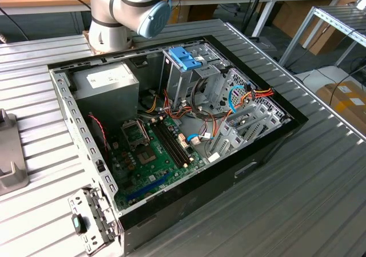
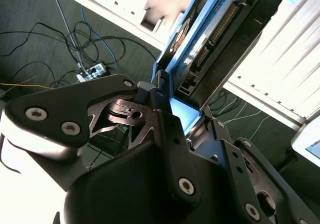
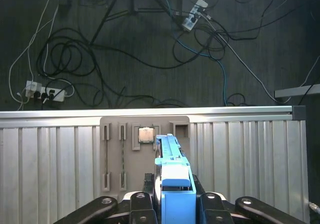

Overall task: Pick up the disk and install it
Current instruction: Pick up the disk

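Note:
In both wrist views my gripper is shut on the disk, gripping it by one end. In the first wrist view the disk shows edge-on as a light-blue carrier frame pointing away from the fingers, above a ribbed metal table. In the second wrist view the disk shows a dark body with connector pins and a light-blue frame. It stands up from between the black fingers of the gripper. The arm's base and elbow stand behind the open computer case.
Inside the case a tall metal drive cage carries a blue-handled carrier, with cables and a motherboard beside it. A beige slotted holder plate with a small chip lies on the table. Cables cover the floor past the table edge.

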Motion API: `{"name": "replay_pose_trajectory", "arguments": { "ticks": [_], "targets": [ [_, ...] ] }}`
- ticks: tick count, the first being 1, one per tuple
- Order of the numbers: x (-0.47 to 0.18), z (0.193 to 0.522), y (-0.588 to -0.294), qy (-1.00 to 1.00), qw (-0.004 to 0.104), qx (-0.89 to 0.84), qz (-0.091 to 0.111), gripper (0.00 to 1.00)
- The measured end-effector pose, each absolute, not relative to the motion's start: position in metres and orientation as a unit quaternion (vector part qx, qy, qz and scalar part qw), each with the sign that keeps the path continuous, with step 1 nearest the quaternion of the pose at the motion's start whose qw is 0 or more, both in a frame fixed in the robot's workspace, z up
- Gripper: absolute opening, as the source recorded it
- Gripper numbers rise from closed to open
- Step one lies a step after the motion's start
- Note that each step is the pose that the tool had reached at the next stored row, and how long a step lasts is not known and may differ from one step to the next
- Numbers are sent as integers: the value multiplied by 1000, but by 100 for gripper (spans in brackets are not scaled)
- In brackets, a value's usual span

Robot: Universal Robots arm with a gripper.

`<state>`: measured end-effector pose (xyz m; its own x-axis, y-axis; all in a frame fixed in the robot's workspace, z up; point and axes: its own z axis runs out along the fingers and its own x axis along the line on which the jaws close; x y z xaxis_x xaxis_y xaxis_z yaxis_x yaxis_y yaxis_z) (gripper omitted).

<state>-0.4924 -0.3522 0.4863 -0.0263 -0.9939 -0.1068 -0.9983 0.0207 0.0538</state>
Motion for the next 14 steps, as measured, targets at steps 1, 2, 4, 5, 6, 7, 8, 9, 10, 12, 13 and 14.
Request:
{"name": "replay_pose_trajectory", "arguments": {
  "ticks": [1,2,4,5,6,7,8,9,10,12,13,14],
  "targets": [
    [-492,486,-352,714,19,-697,57,37],
    [-492,486,-352,714,19,-697,57,37],
    [-492,486,-352,714,19,-697,57,37],
    [-492,486,-352,714,19,-697,57,37],
    [-492,486,-352,714,19,-697,57,37],
    [-492,487,-352,714,19,-697,57,37],
    [-492,487,-352,714,19,-697,57,37],
    [-492,488,-352,714,19,-697,57,37],
    [-492,489,-352,714,19,-697,57,37],
    [-492,491,-352,714,19,-697,57,37],
    [-492,492,-352,714,19,-697,57,37],
    [-492,494,-352,714,19,-697,57,37]
  ]
}}
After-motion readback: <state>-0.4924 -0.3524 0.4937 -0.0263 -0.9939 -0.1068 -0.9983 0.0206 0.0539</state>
